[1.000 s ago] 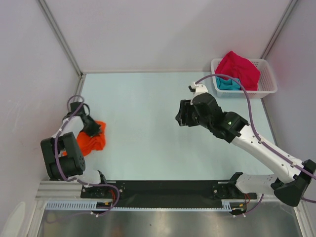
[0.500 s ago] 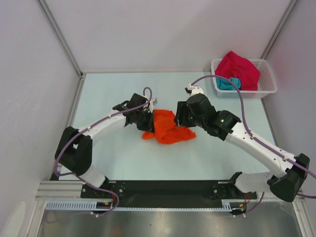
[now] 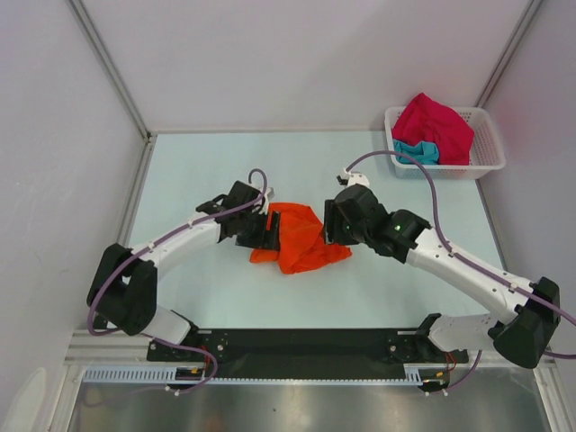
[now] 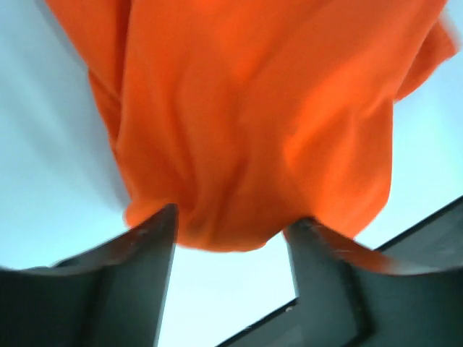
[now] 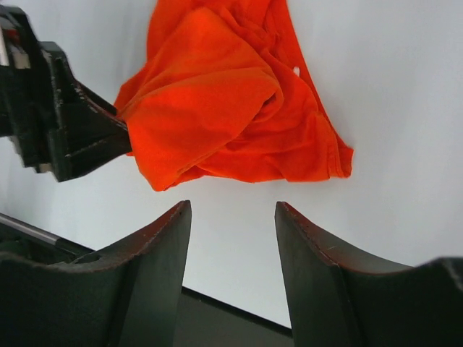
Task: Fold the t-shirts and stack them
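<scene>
Once carried in from far left, orange t-shirt lies crumpled between the arms: left fingers straddle its edge, grip unclear; right fingers spread, empty; flattening next.

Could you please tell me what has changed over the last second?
The left gripper carried the orange t-shirt from far left to the centre; its jaws stand apart at the cloth. The right gripper, open, came in beside the shirt's right edge. The basket and its shirts stayed put.
</scene>
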Action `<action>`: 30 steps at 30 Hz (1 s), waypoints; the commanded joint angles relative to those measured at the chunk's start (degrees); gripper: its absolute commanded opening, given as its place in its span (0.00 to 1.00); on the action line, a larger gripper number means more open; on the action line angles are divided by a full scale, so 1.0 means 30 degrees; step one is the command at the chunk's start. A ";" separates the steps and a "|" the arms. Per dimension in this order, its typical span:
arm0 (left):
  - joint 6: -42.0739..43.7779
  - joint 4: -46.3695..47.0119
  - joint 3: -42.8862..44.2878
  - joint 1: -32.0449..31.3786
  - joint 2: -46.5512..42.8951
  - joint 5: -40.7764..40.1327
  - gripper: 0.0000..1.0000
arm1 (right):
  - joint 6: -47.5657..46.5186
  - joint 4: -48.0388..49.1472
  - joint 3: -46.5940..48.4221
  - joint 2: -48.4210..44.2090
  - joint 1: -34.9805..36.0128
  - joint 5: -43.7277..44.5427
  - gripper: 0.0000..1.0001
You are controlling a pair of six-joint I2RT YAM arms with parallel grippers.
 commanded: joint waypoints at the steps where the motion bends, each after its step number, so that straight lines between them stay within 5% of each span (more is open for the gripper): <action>1: -0.0854 -0.0020 -0.0425 0.0045 -0.0381 -0.1571 0.88 | 0.0728 0.0404 -0.1389 -0.0675 0.0111 0.0518 0.55; 3: -0.0944 -0.0254 -0.0163 0.0074 -0.0703 -0.1985 1.00 | 0.0787 0.0608 -0.1861 -0.0647 -0.0006 0.0518 0.56; 13: -0.2145 -0.0988 0.0718 0.0220 -0.3046 -0.4912 0.99 | 0.0084 0.1897 -0.2889 0.1692 -0.1148 -0.0388 0.55; 22: -0.2439 -0.1309 -0.0132 0.2767 -0.4278 -0.4010 0.99 | -0.1058 0.4007 -0.2948 0.5381 -0.2729 -0.1736 0.55; 30: -0.2233 -0.1339 -0.0891 0.3004 -0.4630 -0.3716 0.99 | -0.2025 0.4534 -0.1279 0.8375 -0.3669 -0.2235 0.54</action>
